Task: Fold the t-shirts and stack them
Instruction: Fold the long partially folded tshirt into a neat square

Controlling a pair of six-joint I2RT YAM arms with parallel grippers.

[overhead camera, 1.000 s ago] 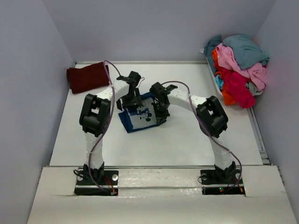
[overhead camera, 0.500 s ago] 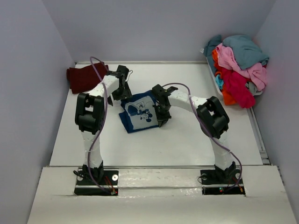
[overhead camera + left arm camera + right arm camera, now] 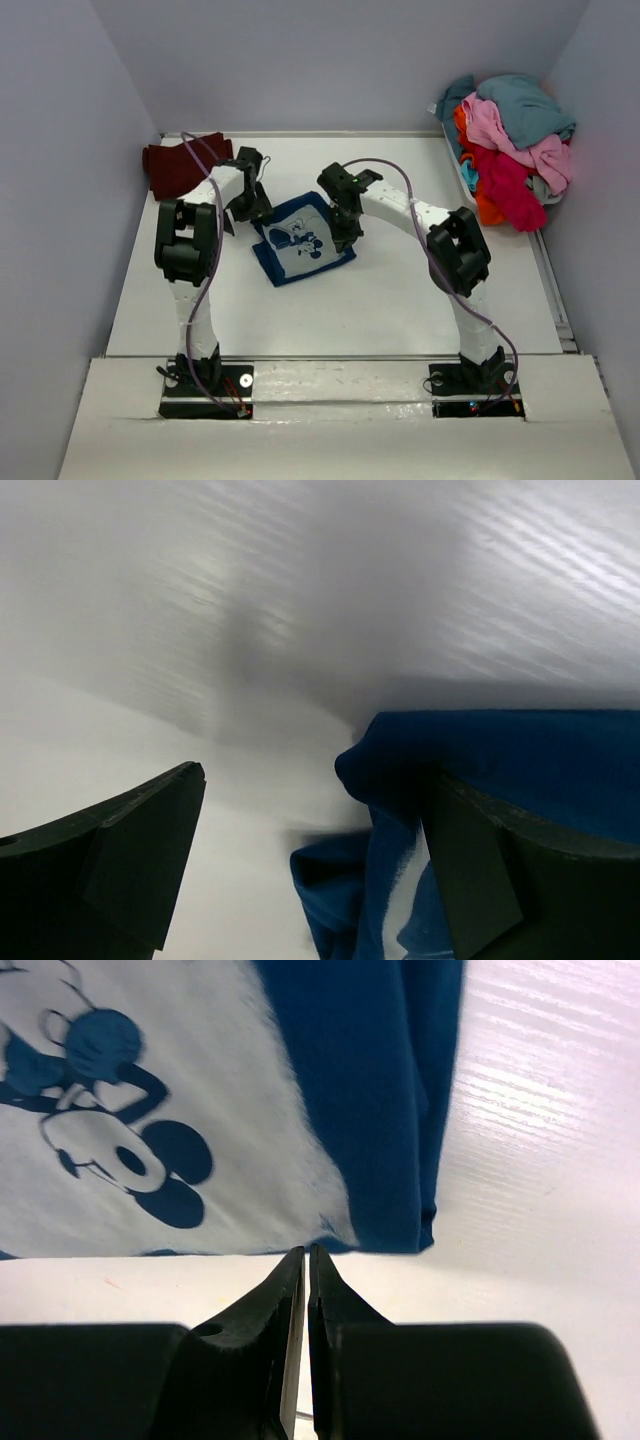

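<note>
A navy blue t-shirt [image 3: 300, 242] with a white cartoon print lies folded flat at the table's middle. My left gripper [image 3: 256, 212] is open at its left edge. In the left wrist view the gripper [image 3: 320, 865] has navy cloth [image 3: 500, 760] bunched beside its right finger [image 3: 520, 880]. My right gripper [image 3: 345, 230] is shut at the shirt's right edge. In the right wrist view its tips [image 3: 306, 1256] are closed on nothing, just short of the shirt's hem [image 3: 390, 1110]. A dark maroon folded t-shirt [image 3: 185, 165] lies at the back left.
A pile of teal, pink, red and orange t-shirts [image 3: 512, 140] fills a white basket [image 3: 452, 150] at the back right corner. Grey walls enclose the white table [image 3: 400, 300] on three sides.
My left arm has swung left off the top of the navy shirt to its left edge, uncovering the print. My right gripper has shifted slightly back along the right edge.
</note>
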